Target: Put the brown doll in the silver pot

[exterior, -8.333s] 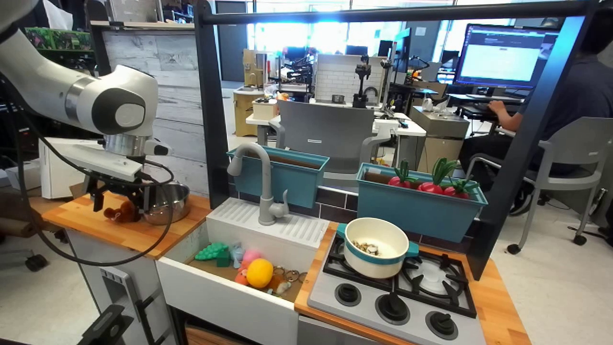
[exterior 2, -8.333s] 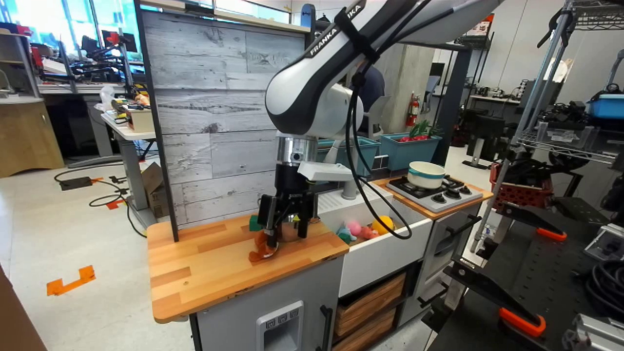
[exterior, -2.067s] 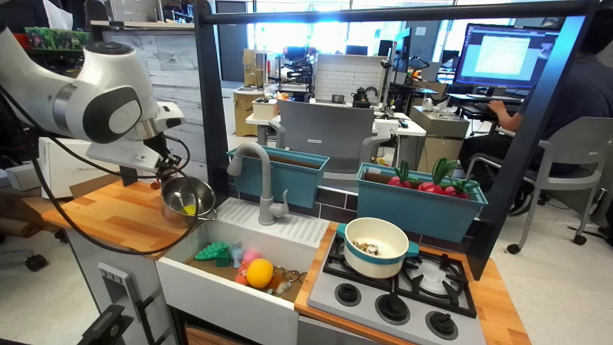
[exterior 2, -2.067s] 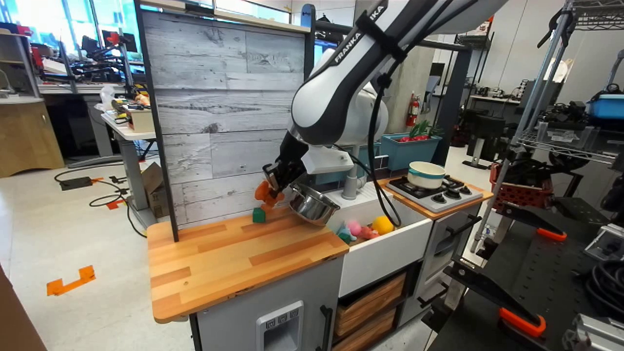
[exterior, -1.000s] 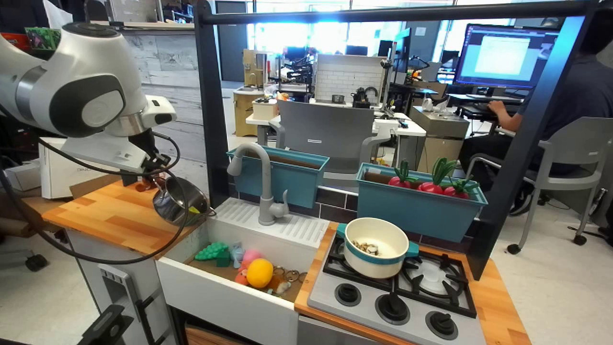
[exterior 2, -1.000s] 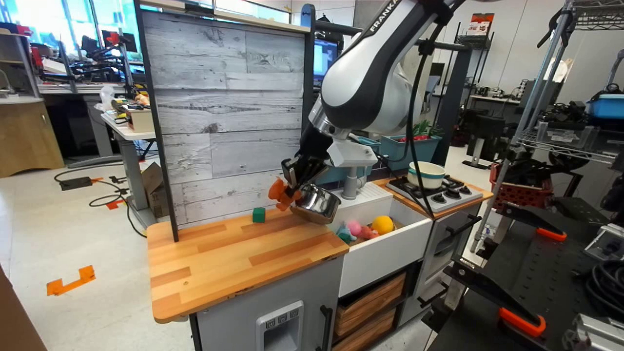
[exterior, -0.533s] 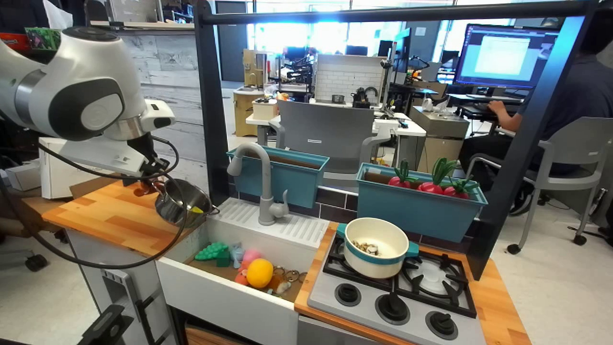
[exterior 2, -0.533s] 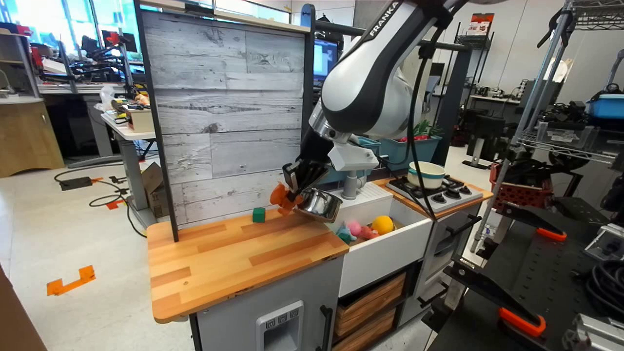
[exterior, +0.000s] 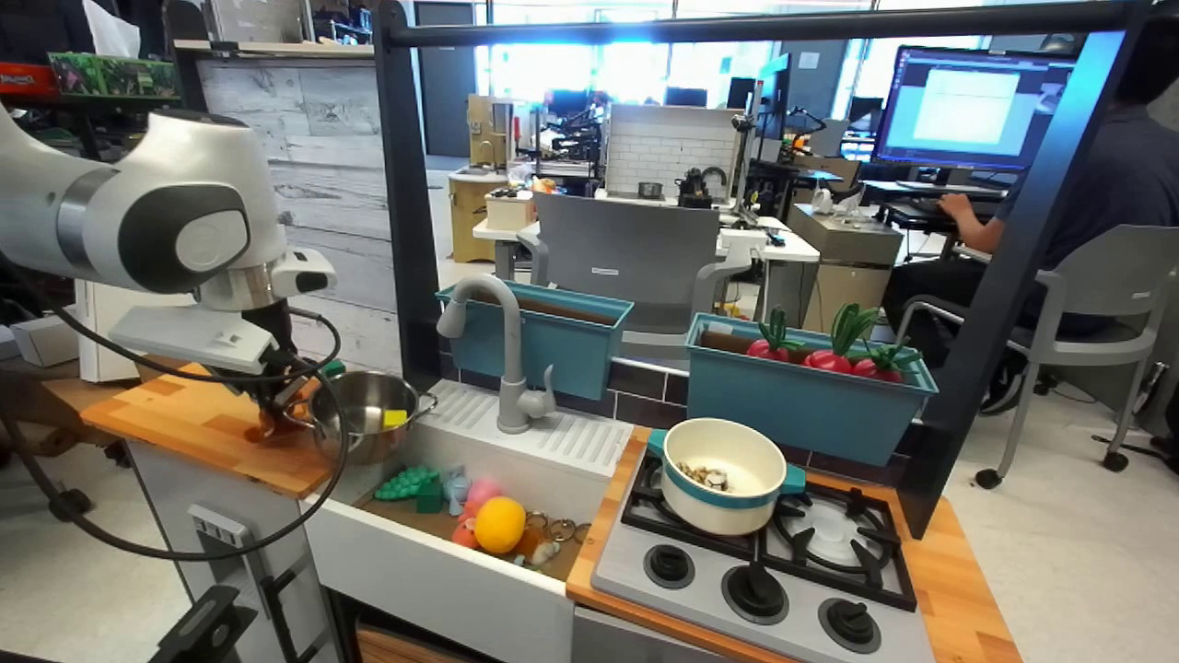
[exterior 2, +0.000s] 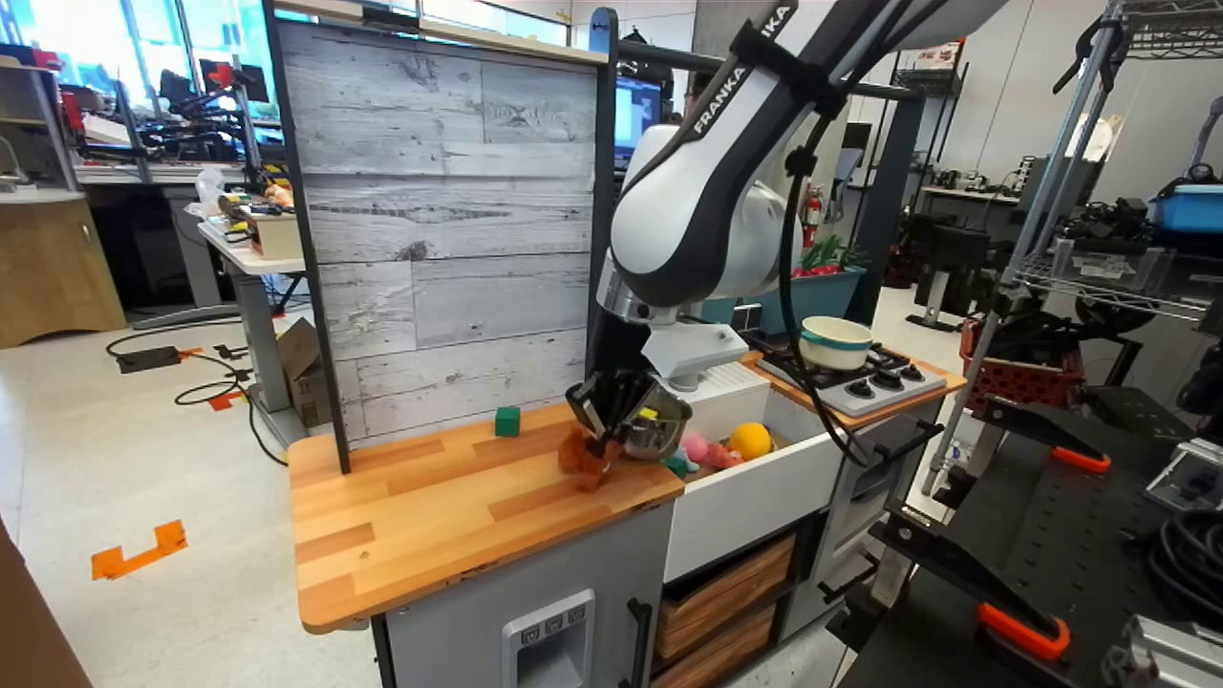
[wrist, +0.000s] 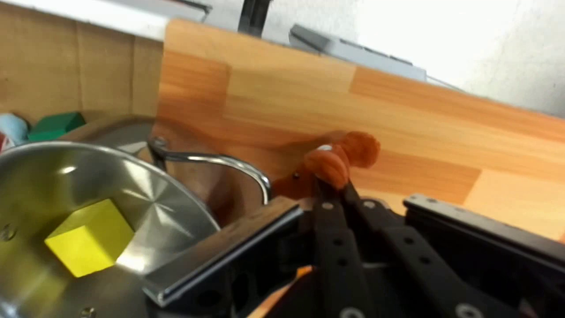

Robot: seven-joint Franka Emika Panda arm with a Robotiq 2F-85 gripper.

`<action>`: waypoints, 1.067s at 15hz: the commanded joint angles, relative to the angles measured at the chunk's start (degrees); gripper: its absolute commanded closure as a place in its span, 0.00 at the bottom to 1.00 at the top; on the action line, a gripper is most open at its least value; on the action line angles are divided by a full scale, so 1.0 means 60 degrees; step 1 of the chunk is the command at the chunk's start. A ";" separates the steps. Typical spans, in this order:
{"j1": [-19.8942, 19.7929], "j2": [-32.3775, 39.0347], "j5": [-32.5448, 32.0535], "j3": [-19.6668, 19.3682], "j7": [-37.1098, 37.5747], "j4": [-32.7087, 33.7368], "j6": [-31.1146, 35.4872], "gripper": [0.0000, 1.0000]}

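Observation:
The brown doll (wrist: 329,165) is pinched between my fingertips, low over the wooden counter; in an exterior view this orange-brown doll (exterior 2: 581,459) hangs at or just above the wood. My gripper (wrist: 337,187) is shut on it, and in an exterior view the gripper (exterior: 269,405) partly hides the doll. Right beside it stands the silver pot (wrist: 163,221), also visible as a shiny pot (exterior: 355,442) by the sink corner. A yellow cube (wrist: 90,238) lies in the pot. The pot's near handle (wrist: 220,161) reaches to the gripper; whether they touch I cannot tell.
A green cube (exterior 2: 507,421) sits at the back of the counter (exterior 2: 411,516). The sink (exterior: 442,589) holds several toys, including a yellow-orange ball (exterior: 500,525). The faucet (exterior: 512,368) rises behind it. A cream pot (exterior: 723,497) stands on the stove. The arm's cable loops low in front.
My gripper has come down with the doll toward the counter. The pot, strongly tilted a second ago, now stands more level and has shifted toward the sink.

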 commanded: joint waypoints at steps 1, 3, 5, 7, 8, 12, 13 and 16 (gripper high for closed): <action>0.0277 0.0774 -0.0290 -0.0441 0.0401 0.1227 -0.2388 0.99; 0.0312 0.1013 -0.0332 -0.0543 0.0449 0.1853 -0.3834 0.99; 0.0247 0.1077 -0.0313 -0.0529 0.0399 0.2351 -0.4804 0.99; 0.0202 0.1218 -0.0293 -0.0533 0.0354 0.2782 -0.5561 0.99; 0.0190 0.1289 -0.0288 -0.0544 0.0341 0.2957 -0.5846 0.99; 0.0164 0.1594 -0.0285 -0.0584 0.0299 0.3577 -0.6628 0.99; 0.0133 0.1622 -0.0287 -0.0588 0.0251 0.3648 -0.6781 0.99; 0.0000 0.1456 -0.0238 -0.0753 0.0352 0.3341 -0.6068 0.99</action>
